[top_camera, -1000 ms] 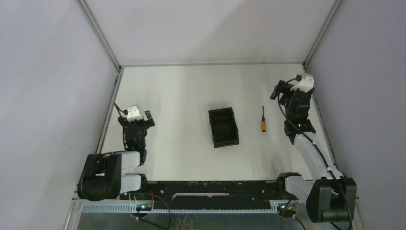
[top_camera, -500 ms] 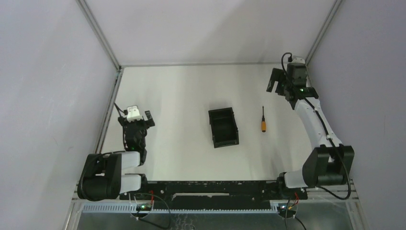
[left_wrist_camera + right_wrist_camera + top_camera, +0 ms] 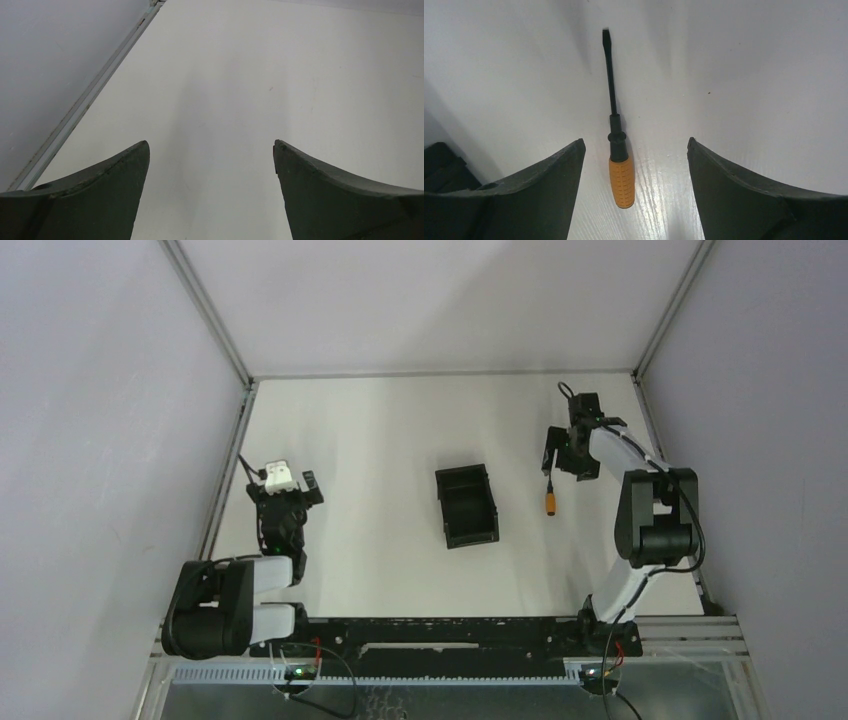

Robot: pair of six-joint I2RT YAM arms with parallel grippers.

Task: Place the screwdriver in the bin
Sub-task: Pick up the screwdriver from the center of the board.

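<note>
L hand (image 3: 210, 150) is at the far left of the desk (image 3: 380, 440), open, w/ nothing in it. The bin (image 3: 467, 506) is in the middle. The screwdriver (image 3: 616, 135) lies flat on the desk, right of the bin, not in it. R hand (image 3: 636, 141) is open, a finger on each side of the orange handle, not touching.

One screwdriver (image 3: 616, 135), one bin (image 3: 467, 506), two claws (image 3: 210, 147) (image 3: 635, 142).

Right hand (image 3: 553, 455) swung in, now over screwdriver (image 3: 550, 502).
</note>
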